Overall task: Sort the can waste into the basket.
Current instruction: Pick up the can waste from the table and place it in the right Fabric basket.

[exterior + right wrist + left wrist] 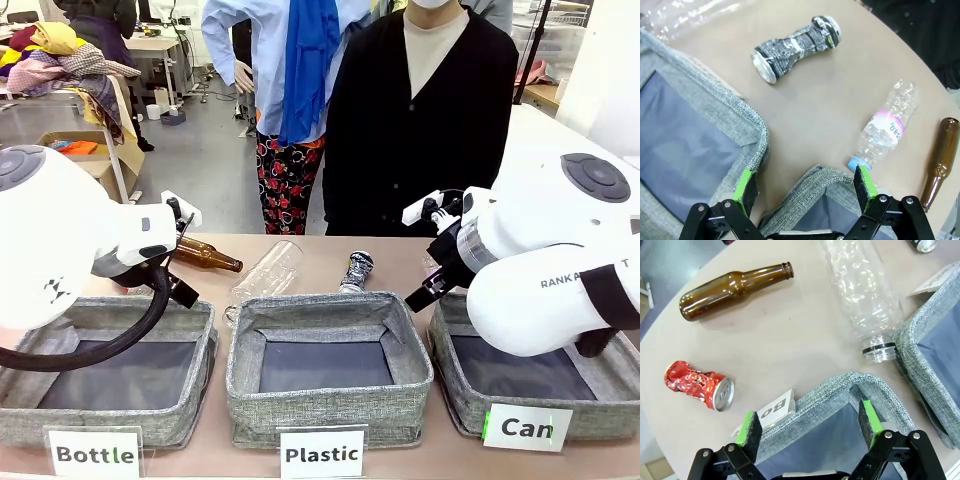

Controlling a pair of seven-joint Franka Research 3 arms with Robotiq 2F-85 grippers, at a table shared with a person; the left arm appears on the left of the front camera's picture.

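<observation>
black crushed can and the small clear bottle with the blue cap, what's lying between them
Nothing. In the right wrist view, the stretch of brown table between the black crushed can and the small clear bottle is bare.

White arms (60,230), black fingers (756,436), green pads (867,417)

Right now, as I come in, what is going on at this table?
Two robot arms hang over the bins, and a person stands across the table. The left gripper and the right gripper are both open and hold nothing. The red can and the black can lie on the table beyond the bins, near a brown bottle and a clear bottle. Neither can is in the Can basket yet.
</observation>
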